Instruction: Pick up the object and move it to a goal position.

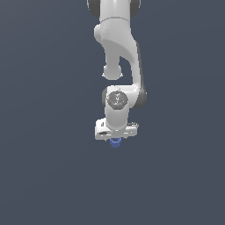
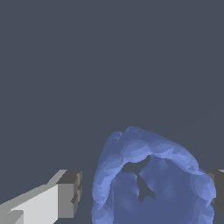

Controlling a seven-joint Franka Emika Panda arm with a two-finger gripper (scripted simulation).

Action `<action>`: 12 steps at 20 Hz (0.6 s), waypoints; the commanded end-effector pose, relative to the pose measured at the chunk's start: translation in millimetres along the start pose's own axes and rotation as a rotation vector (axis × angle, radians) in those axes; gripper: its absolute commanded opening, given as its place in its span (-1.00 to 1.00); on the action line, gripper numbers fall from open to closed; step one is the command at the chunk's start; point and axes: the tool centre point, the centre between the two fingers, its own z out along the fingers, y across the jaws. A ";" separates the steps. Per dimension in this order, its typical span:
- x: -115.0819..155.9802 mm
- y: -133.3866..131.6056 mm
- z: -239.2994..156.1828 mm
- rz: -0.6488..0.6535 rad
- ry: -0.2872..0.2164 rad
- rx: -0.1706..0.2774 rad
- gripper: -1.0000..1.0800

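Note:
The object (image 2: 153, 175) is a small blue cup-like piece with a hollow top, and it fills the space between my two fingers in the wrist view. My gripper (image 2: 145, 190) is open around it. A narrow gap shows between one grey finger pad (image 2: 70, 194) and the blue wall, while the other pad (image 2: 218, 189) sits right at the object's opposite edge. In the exterior view the white hand (image 1: 116, 130) points straight down and the object (image 1: 115, 143) peeks out just under it. The fingers themselves are hidden there.
A plain dark grey-blue surface (image 1: 52, 176) spreads all around the hand. The white arm (image 1: 118, 48) rises from the hand towards the top of the exterior view. No goal marker shows in either view.

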 end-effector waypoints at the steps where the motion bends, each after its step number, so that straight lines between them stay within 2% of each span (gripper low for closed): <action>1: 0.7 0.1 7.0 0.000 0.001 0.000 0.92; 4: 1.6 0.2 8.0 0.000 0.001 0.000 0.92; 5: 1.6 0.2 8.0 0.000 0.001 0.000 -1.00; 12: 1.6 0.2 8.0 0.000 0.001 0.000 -1.00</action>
